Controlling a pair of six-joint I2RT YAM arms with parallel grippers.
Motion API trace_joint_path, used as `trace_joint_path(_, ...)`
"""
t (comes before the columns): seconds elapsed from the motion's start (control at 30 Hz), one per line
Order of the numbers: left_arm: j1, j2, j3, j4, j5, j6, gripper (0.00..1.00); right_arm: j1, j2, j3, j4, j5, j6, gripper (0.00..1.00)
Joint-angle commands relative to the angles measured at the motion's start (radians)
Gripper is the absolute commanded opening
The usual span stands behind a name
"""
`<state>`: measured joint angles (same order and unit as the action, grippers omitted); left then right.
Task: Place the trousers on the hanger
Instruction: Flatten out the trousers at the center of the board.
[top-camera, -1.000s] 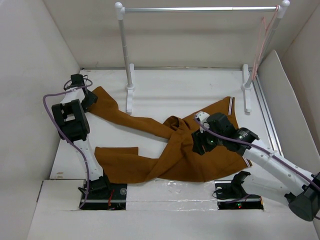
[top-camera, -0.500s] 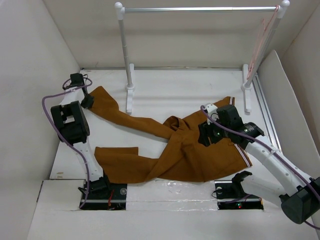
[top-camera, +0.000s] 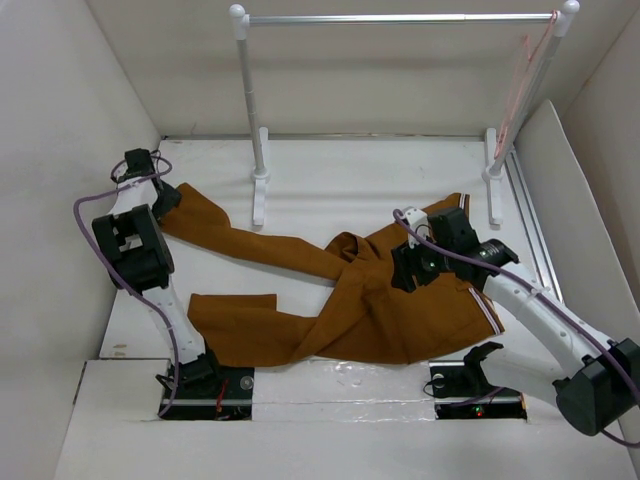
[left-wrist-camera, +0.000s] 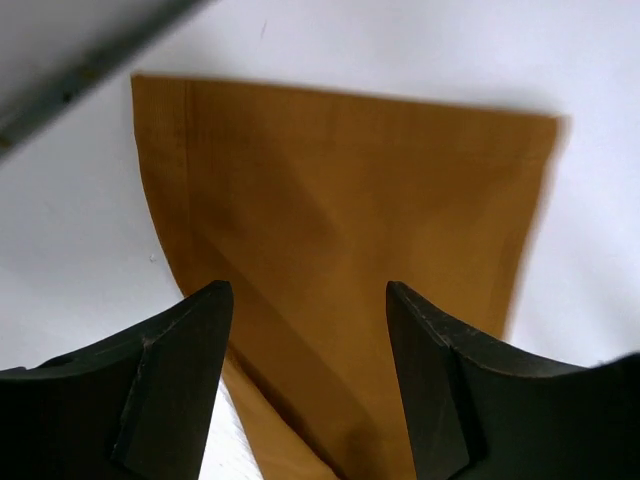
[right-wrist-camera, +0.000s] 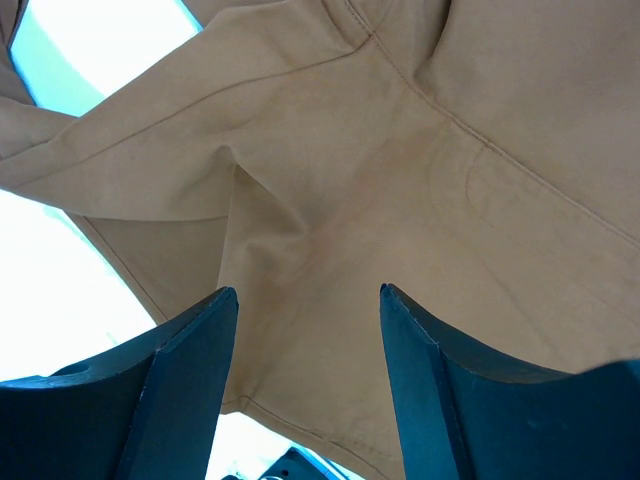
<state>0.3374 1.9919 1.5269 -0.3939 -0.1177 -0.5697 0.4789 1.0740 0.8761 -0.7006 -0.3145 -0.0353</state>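
**A:** Where did the trousers (top-camera: 340, 300) lie?

**B:** Spread out on the worktop (top-camera: 350, 170); one leg ran off to the far left, the other lay nearer the arm bases; the waistband, with its striped trim, sat on the right.

**A:** And the hanger (top-camera: 520, 80)?

**B:** It hung at the right end of the rail (top-camera: 400, 18), up at the back; well apart from the trousers.

**A:** What of the left pincer (left-wrist-camera: 305, 300)?

**B:** It stood apart over the end of the far leg; in its own wrist view the flat hem showed beyond the gap, with bare worktop on either side; whether the tips touched the cloth, I could not tell.

**A:** And the right pincer (right-wrist-camera: 305, 300)?

**B:** Apart as well; it hung over the middle of the trousers, near the waistband end; its wrist view showed seams crossing and a fold of cloth running off to the left.
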Motion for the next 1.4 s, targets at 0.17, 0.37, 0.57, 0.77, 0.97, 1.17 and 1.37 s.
trace_joint_path(0.17, 0.006, 0.041, -0.019, -0.092, -0.053, 0.007, 0.54, -0.005, -0.009, 0.037, 0.046, -0.003, -0.002, 0.65)
trace_joint_path(0.37, 0.006, -0.008, -0.146, -0.003, 0.041, -0.002, 0.0, -0.025, -0.003, 0.044, 0.059, -0.001, -0.003, 0.65)
trace_joint_path(0.57, -0.116, -0.152, 0.045, -0.02, -0.072, 0.042, 0.07, -0.034, 0.029, 0.066, 0.059, -0.015, -0.028, 0.65)
trace_joint_path(0.77, -0.237, 0.047, 0.343, -0.18, -0.186, 0.161, 0.48, -0.034, 0.047, 0.057, 0.088, -0.037, -0.012, 0.65)
trace_joint_path(0.97, -0.287, 0.266, 0.49, -0.261, -0.318, 0.185, 0.47, -0.023, 0.066, 0.089, 0.076, -0.028, -0.009, 0.65)
trace_joint_path(1.17, -0.287, 0.421, 0.614, -0.318, -0.358, 0.191, 0.46, -0.014, 0.064, 0.109, 0.055, -0.017, -0.003, 0.65)
trace_joint_path(1.37, -0.278, 0.4, 0.498, -0.293, -0.346, 0.163, 0.34, -0.023, 0.034, 0.087, 0.043, 0.025, -0.005, 0.67)
